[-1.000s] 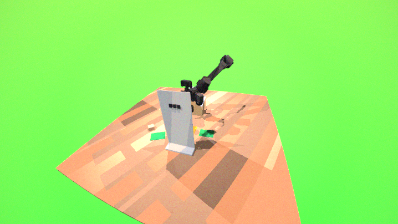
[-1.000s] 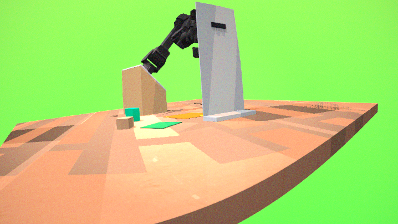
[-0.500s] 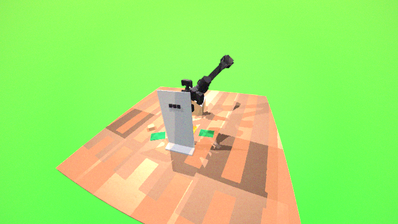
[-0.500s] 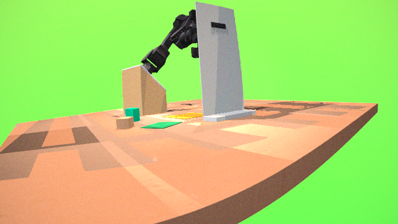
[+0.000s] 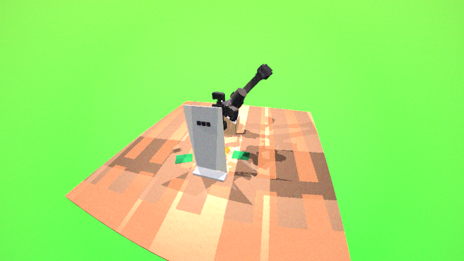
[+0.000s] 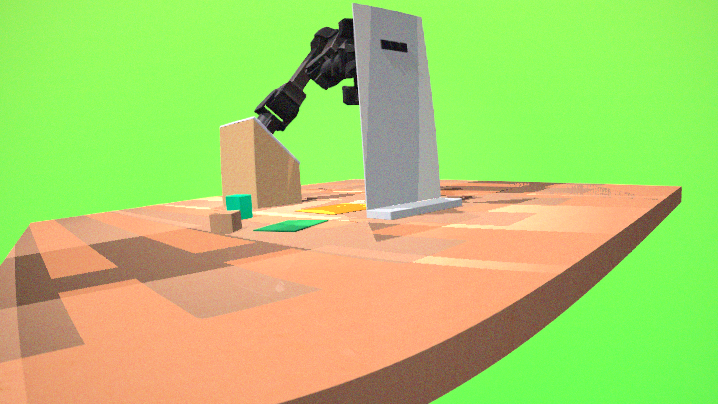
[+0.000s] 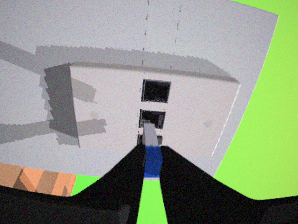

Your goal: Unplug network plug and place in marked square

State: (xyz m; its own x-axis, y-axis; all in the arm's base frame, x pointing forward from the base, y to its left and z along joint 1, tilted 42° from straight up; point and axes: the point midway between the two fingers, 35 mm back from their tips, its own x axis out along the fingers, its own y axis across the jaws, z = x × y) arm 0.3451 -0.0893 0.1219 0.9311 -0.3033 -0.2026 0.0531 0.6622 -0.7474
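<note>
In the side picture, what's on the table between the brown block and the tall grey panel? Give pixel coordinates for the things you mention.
A flat green patch (image 5: 183, 158) (image 6: 291, 225) lies between them, with an orange patch (image 6: 333, 208) farther back, in the exterior view.
</note>
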